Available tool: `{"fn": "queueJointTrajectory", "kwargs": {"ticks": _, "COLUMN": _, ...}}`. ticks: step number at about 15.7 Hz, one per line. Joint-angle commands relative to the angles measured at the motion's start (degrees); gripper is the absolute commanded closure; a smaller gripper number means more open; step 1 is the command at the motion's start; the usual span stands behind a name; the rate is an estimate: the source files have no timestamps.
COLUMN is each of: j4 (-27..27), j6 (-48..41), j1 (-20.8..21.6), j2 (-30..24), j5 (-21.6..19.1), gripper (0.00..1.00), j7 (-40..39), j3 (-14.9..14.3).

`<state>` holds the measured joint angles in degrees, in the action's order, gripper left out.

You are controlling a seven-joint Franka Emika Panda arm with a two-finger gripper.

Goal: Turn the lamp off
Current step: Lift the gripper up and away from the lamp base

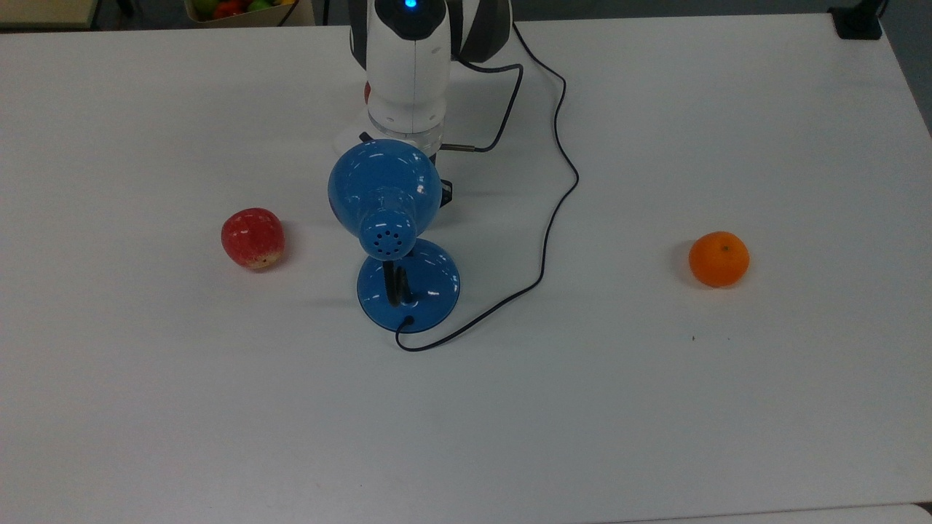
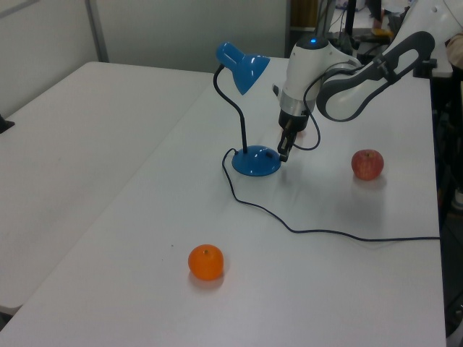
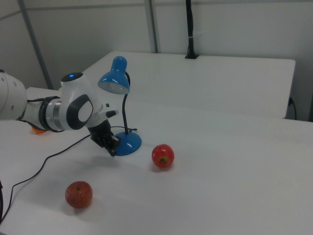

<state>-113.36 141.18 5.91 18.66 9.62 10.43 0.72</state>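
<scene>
The blue lamp stands unlit mid-table, its domed shade (image 1: 384,185) above the round base (image 1: 408,284). The left view has the shade (image 2: 242,63) and base (image 2: 255,160) joined by the black gooseneck; the right view has the shade (image 3: 115,78) over the base (image 3: 128,143). My gripper (image 2: 283,150) points down just off the base's rim on the left view's right, fingers together and holding nothing. From the right it (image 3: 112,147) hangs beside the base on the right view's left. In the top view the shade hides most of it.
The lamp's dark cord (image 1: 561,189) loops across the table on the top view's right of the base. A red apple (image 1: 253,237) lies on the top view's left, an orange (image 1: 719,258) on its right. A second red fruit (image 3: 78,194) lies near the arm.
</scene>
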Motion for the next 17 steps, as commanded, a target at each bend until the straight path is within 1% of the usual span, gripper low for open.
{"fn": "queueJointTrajectory", "kwargs": {"ticks": 1, "j4": -0.7, "j6": -7.8, "j1": 0.0, "j2": -4.6, "j5": 1.5, "gripper": 1.00, "j7": 1.5, "j3": 0.0}}
{"fn": "queueJointTrajectory", "kwargs": {"ticks": 5, "j4": 1.4, "j6": -17.7, "j1": 0.2, "j2": -8.2, "j5": 1.5, "gripper": 1.00, "j7": 1.1, "j3": 0.1}}
{"fn": "queueJointTrajectory", "kwargs": {"ticks": 8, "j4": 4.6, "j6": -24.5, "j1": 0.1, "j2": -11.0, "j5": 1.3, "gripper": 1.00, "j7": 0.7, "j3": 0.1}}
{"fn": "queueJointTrajectory", "kwargs": {"ticks": 10, "j4": 7.9, "j6": -28.8, "j1": 0.0, "j2": -12.6, "j5": 0.6, "gripper": 1.00, "j7": -0.3, "j3": 0.2}}
{"fn": "queueJointTrajectory", "kwargs": {"ticks": 12, "j4": 11.0, "j6": -33.4, "j1": -0.1, "j2": -14.3, "j5": -1.3, "gripper": 1.00, "j7": -3.1, "j3": 0.0}}
{"fn": "queueJointTrajectory", "kwargs": {"ticks": 14, "j4": 13.8, "j6": -37.5, "j1": -0.1, "j2": -16.0, "j5": -5.0, "gripper": 1.00, "j7": -6.6, "j3": -0.5}}
{"fn": "queueJointTrajectory", "kwargs": {"ticks": 15, "j4": 15.3, "j6": -40.1, "j1": -0.3, "j2": -16.6, "j5": -6.2, "gripper": 1.00, "j7": -8.3, "j3": -0.8}}
{"fn": "queueJointTrajectory", "kwargs": {"ticks": 17, "j4": 18.9, "j6": -44.8, "j1": -1.2, "j2": -16.8, "j5": -6.7, "gripper": 1.00, "j7": -9.6, "j3": -0.8}}
